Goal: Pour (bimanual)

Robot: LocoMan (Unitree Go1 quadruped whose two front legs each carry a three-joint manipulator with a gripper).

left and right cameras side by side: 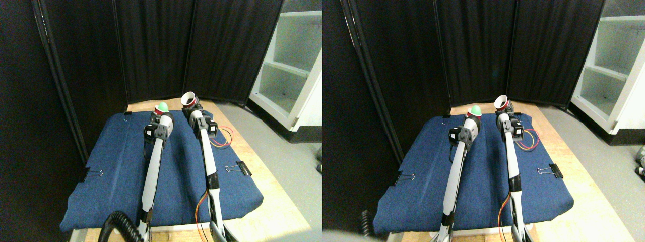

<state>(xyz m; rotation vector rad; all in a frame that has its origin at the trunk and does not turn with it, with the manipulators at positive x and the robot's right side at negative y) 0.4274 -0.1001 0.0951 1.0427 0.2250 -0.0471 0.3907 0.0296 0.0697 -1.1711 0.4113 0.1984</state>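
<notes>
Above the blue-clothed bench (116, 166), the right tool (194, 108) grips a tilted red cup (188, 99); the left tool (161, 115) holds a cup with a green ball (162, 107) (clamped, apparently).

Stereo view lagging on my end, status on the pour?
Left gripper carries red cup with green ball. Right gripper holds second red cup, tilted leftward. Nothing between them.

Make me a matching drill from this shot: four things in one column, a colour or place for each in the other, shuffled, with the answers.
Things:
1. ball
2. right cup
3. cloth
4. binder clip

Descriptions:
A. blue, spread over the table
B. green, sitting in the left cup
C. black, at the cloth's right edge
D. red outside, white inside, tilted

Pairs: 1-B, 2-D, 3-A, 4-C
</notes>
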